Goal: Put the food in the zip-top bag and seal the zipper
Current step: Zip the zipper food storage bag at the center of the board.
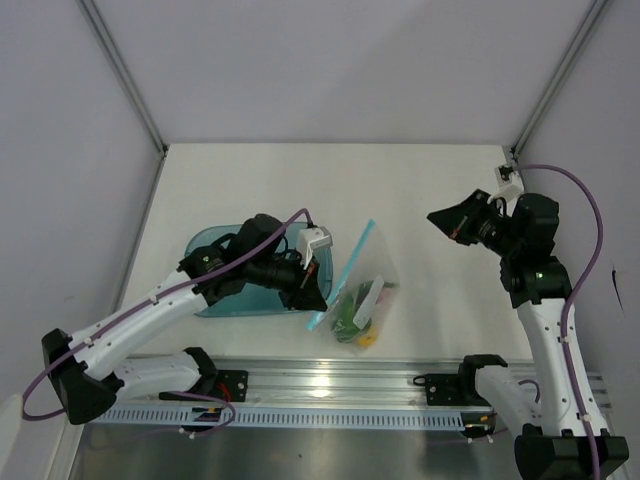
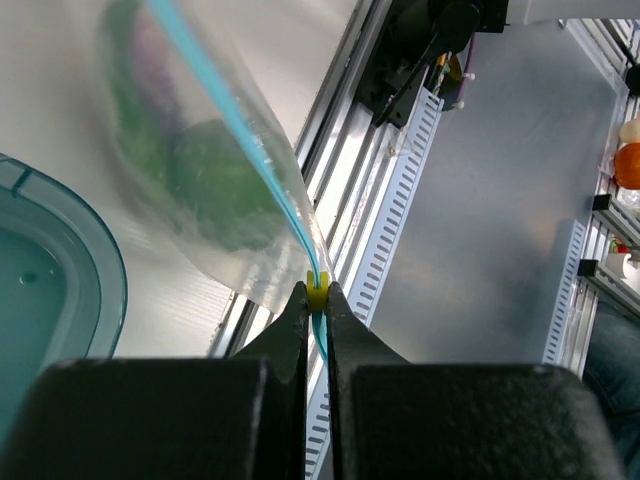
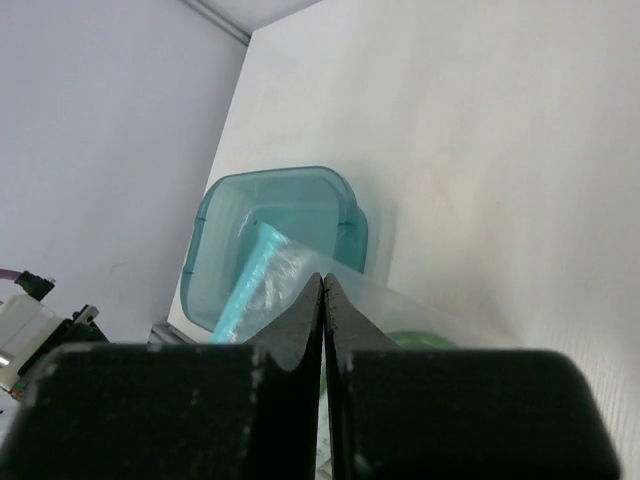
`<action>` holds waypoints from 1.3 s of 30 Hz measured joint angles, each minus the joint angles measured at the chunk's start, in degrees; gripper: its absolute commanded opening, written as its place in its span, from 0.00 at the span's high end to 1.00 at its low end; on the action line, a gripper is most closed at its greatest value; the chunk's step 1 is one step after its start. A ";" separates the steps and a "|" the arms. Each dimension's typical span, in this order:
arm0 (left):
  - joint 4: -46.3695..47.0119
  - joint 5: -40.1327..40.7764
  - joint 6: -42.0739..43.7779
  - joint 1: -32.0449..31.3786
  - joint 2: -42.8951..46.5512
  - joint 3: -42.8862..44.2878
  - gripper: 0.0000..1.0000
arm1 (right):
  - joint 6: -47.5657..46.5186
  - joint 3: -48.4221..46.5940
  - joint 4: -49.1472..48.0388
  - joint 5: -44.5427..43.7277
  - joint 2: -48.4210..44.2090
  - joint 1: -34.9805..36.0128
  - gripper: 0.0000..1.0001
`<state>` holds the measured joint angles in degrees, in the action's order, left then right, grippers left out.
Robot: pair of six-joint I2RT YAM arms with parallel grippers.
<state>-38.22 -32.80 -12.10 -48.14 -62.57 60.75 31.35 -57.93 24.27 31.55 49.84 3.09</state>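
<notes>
The clear zip-top bag [image 1: 372,283] hangs from my left gripper above the white table near the front rail, and its blue-teal zipper [image 1: 350,262] runs from far right to near left. Inside it I see a green piece [image 1: 345,317] and a yellow piece [image 1: 367,341]. My left gripper [image 1: 317,300] is shut on the zipper [image 2: 250,140] at its small yellow slider [image 2: 317,293], close to the strip's near end. Through the bag's plastic [image 2: 240,270] the green food [image 2: 215,185] shows blurred. My right gripper [image 1: 447,220] hangs raised to the right of the bag, its jaws [image 3: 323,278] shut with nothing between them.
A translucent teal tray [image 1: 215,245] sits left of the bag, partly under my left arm, and shows in both wrist views [image 2: 60,290] [image 3: 290,205]. The aluminium rail [image 1: 330,380] runs along the table's near edge. White walls enclose the far and side edges.
</notes>
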 measured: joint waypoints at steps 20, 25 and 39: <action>0.52 -8.66 0.50 0.00 0.00 1.75 0.99 | -13.88 -6.12 1.70 23.61 3.41 6.14 0.13; 0.31 -11.26 0.61 0.00 1.16 1.75 0.99 | -19.69 -7.89 4.48 25.22 7.41 10.29 0.15; -0.04 -13.11 0.63 -0.09 1.27 1.75 0.99 | -37.53 -20.83 18.67 22.01 22.14 37.77 0.25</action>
<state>-38.26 -45.91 -11.46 -48.23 -61.30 62.50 -6.17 -78.76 42.94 53.56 71.99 40.86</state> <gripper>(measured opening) 0.034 0.771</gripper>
